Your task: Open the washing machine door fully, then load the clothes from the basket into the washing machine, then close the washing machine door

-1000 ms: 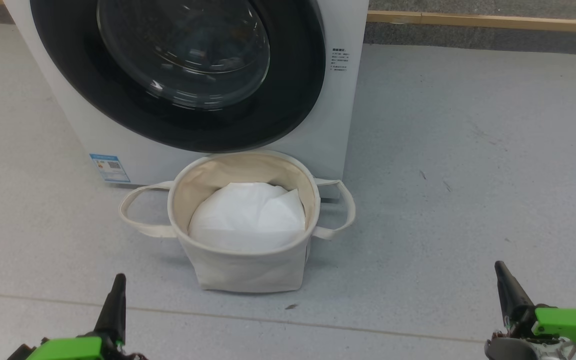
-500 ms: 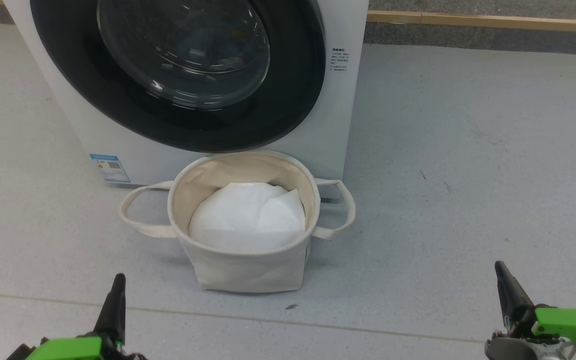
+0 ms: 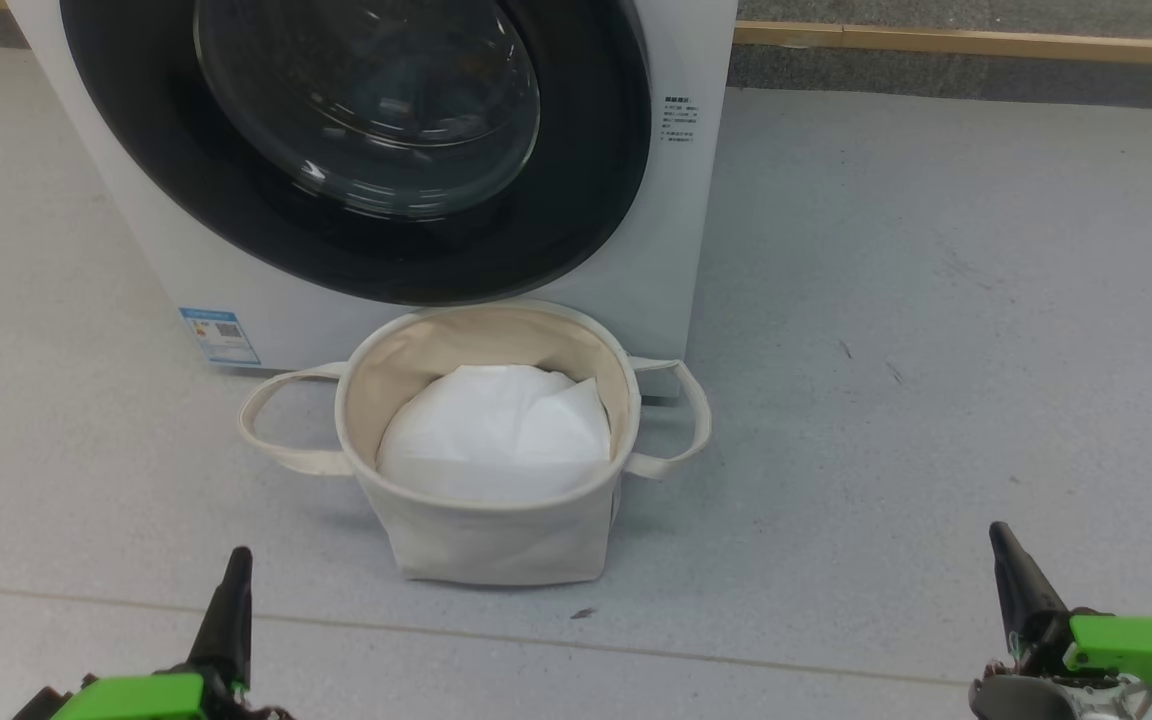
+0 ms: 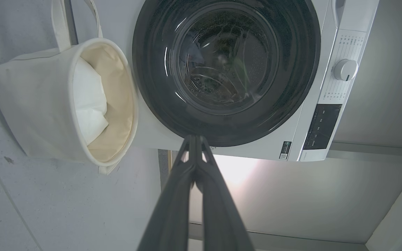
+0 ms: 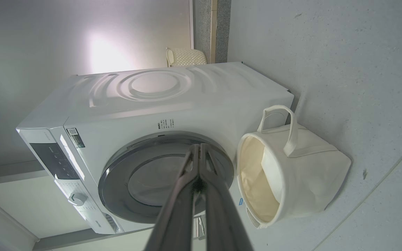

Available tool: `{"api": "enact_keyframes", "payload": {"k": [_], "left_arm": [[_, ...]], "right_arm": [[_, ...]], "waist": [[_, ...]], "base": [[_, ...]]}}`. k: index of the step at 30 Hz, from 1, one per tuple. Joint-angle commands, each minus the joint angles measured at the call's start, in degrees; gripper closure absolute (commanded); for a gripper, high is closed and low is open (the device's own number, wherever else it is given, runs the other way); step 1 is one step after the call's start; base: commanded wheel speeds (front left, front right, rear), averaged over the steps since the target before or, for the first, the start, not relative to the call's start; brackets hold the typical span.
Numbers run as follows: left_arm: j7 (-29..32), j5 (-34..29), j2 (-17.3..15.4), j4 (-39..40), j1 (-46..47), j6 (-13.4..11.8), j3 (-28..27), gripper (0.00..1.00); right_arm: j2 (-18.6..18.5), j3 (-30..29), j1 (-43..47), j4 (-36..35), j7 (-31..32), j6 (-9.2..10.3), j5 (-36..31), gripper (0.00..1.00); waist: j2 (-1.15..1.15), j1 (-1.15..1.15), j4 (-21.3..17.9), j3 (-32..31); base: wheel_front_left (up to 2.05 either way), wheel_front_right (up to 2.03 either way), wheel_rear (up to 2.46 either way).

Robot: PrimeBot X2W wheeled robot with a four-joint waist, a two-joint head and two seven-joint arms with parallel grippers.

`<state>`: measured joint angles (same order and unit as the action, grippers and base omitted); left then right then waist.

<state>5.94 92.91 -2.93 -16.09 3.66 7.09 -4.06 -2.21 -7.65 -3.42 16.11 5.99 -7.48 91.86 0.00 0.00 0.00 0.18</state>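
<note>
- Holding the left jaws pinched together on nothing, low at the lower left of the head view, well apart from everything else.
- Holding the right jaws closed and empty too, at the lower right, tips pointing toward the washing machine [image 3: 681,250].
- Seeing the door [image 3: 586,180] lying flush in the white front, apparently shut, with its glossy black rim unbroken all round.
- Finding the basket [image 3: 496,545] upright on the floor [image 3: 936,300], just beside the machine's front and right below the door's lower rim, with a plain white sheet [image 3: 496,440] bulging inside.
- Spotting no printed clothes in the basket, and failing to tell through the dark glass whether any are lying in the drum.
- Judging this as probably the end of the job, with loading done and the door closed, though not being sure of it.
- Risking a false finish: a door merely pushed to, not latched, and drifting open again, since no view is showing the catch.
- Risking a wrong pick if reaching in again: mistaking the white sheet for laundry and dragging it out.
- Risking a slip if reopening: closed jaws skating off the slick rim instead of hooking behind it.
- Risking a knocked basket: soft canvas sitting so near the door, tipping or getting pushed aside by a swinging door or an arm passing low.
</note>
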Motion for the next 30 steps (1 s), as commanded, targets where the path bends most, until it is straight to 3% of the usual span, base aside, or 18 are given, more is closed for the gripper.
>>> {"api": "enact_keyframes", "payload": {"k": [1,30], "left_arm": [[0.2,-0.4,-0.3,2.1,2.5,0.4,-2.0,1.00],[0.3,-0.5,-0.2,2.1,2.5,0.4,-2.2,1.00]], "right_arm": [[-0.7,1.1,-2.8,-2.1,0.5,-0.01,0.3,1.00],[-0.7,1.1,-2.8,-2.1,0.5,-0.01,0.3,1.00]], "waist": [[0.00,0.00,0.0,0.0],[0.00,0.00,0.0,0.0]], "base": [[0.00,0.00,0.00],[0.00,0.00,0.00]]}}
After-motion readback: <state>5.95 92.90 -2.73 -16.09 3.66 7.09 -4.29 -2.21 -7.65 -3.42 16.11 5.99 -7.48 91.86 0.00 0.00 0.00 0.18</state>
